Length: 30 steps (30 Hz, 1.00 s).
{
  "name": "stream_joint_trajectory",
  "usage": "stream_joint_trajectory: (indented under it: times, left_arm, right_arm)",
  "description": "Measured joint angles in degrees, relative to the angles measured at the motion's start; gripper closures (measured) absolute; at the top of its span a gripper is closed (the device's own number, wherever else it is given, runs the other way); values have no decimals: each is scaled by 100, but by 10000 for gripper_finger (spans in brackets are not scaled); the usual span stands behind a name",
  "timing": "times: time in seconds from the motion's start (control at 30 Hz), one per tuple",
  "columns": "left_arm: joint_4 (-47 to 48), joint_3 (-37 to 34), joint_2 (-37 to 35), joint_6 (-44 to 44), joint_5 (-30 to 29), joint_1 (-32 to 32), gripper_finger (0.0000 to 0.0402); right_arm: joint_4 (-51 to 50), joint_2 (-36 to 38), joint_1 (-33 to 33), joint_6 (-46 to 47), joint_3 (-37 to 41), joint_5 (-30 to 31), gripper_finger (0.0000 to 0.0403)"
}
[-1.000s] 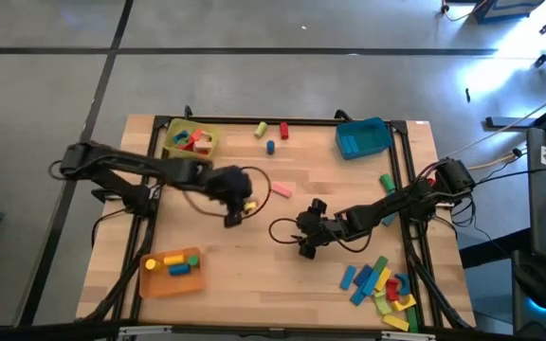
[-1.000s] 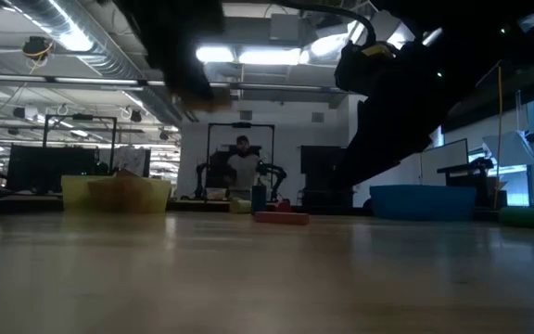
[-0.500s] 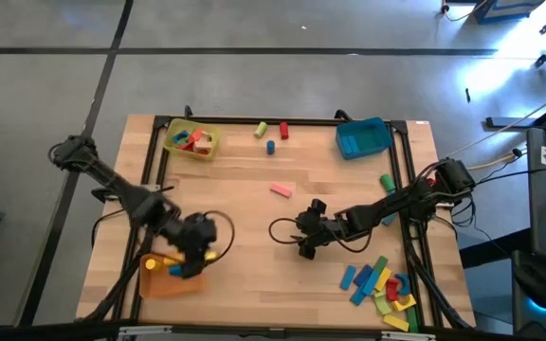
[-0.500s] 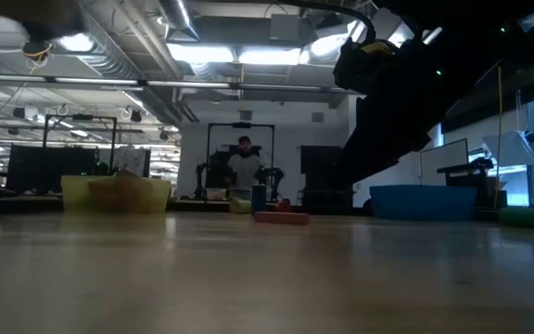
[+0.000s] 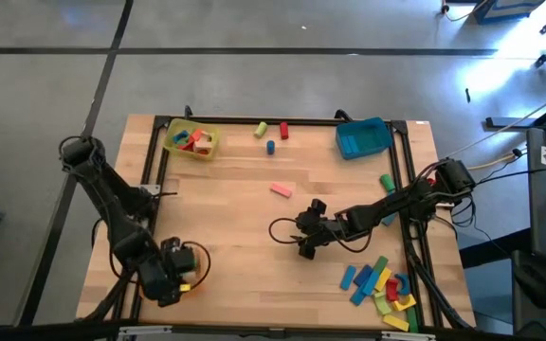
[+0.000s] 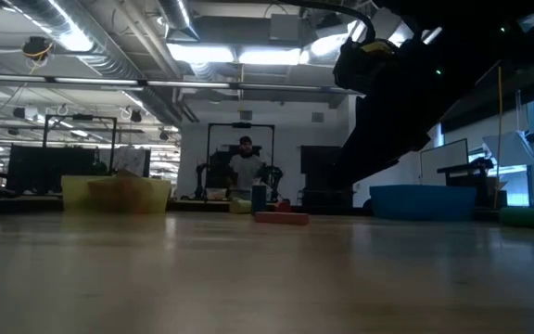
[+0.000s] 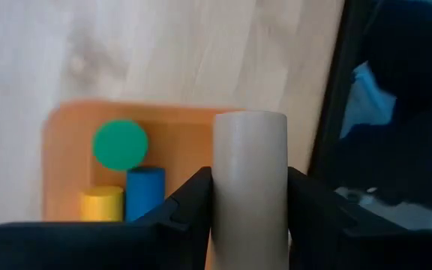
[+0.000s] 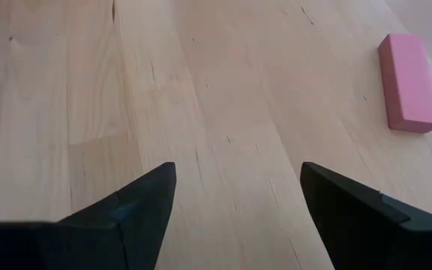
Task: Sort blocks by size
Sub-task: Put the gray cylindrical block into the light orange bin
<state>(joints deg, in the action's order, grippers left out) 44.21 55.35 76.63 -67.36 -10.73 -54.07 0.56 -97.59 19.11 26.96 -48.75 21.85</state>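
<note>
Movement across the worktop [image 5: 254, 227] is the big change: the left arm has swung from the middle of the board, near the pink bar, down to the 7 o'clock corner, where the left hand [image 5: 171, 281] now hangs over the orange tray [image 7: 178, 135]. It carries a pale yellow cylinder [image 7: 250, 180], clenched between its two fingers and standing upright in the wrist view. I judge this a delivery about to end: the piece is over the tray but not yet let go, so one more block is nearly sorted.

The right arm has not shifted in that time. Its right hand [image 5: 303, 248] rests low near the centre of the worktop, fingers spread wide and grasping nothing, with bare wood between them.

The blocks are still well scattered. The largest heap, blue, green, yellow and red pieces [image 5: 379, 284], lies at 5 o'clock. The yellow tray [image 5: 180, 131] at 11 o'clock holds a mix of red, green and yellow pieces; the blue tray [image 5: 360, 138] sits at 1 o'clock. In the orange tray, a green cylinder [image 7: 120, 145], a blue cylinder [image 7: 145, 191] and a yellow cylinder [image 7: 102, 202] stand close together. Loose pieces remain: the pink bar [image 8: 409, 82] just above centre, three small ones at 12 o'clock, and a green one at 3 o'clock.
</note>
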Motion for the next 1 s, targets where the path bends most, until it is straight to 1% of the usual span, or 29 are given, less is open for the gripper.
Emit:
stream_joint_trajectory:
  times: [0.13,0.37,0.83,0.9,1.0]
  left_arm:
    - [-61,-125,311,177,3,-137,276]
    - [-147,-142,643,396,1,-143,276]
    - [-184,-142,786,410,57,-139,275]
    - [-176,-142,786,300,61,-135,264]
    - [-122,-142,786,159,93,-95,230]
  right_arm:
    - [0,0,0,1,0,0,114]
    - [-20,1,0,2,0,9,114]
    - [-33,-1,0,2,0,15,114]
    - [-31,-1,0,2,0,17,114]
    - [-31,0,-2,1,0,17,114]
